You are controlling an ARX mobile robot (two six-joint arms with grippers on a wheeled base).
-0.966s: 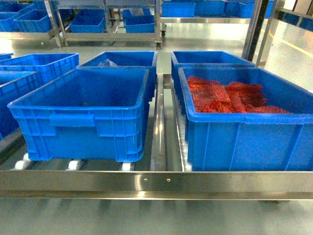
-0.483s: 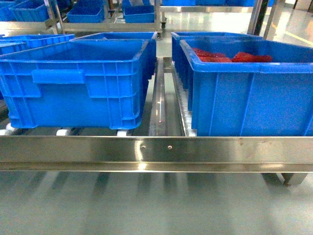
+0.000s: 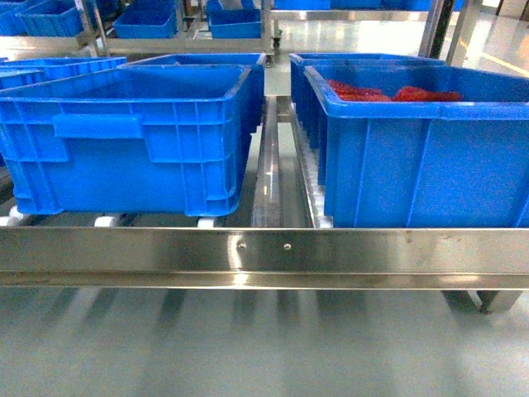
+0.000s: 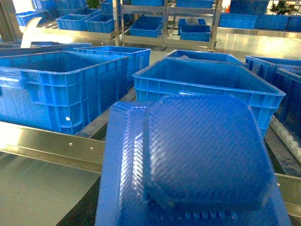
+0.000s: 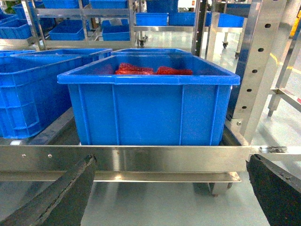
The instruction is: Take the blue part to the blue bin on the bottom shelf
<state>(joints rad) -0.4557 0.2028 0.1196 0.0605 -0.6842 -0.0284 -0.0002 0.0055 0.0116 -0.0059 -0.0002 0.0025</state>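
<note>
Against the frame half a second back, we see the head view almost unchanged, only a slight shift. The bottom shelf [image 3: 264, 252] carries an empty blue bin [image 3: 132, 136] left of the divider and a bin of red parts [image 3: 421, 153] to the right. Only the left wrist view shows the blue part [image 4: 197, 160], filling its foreground at the left gripper, before the bin; the gripper most likely holds it. The right gripper [image 5: 174, 197] stands wide open, facing the red-filled bin.
</note>
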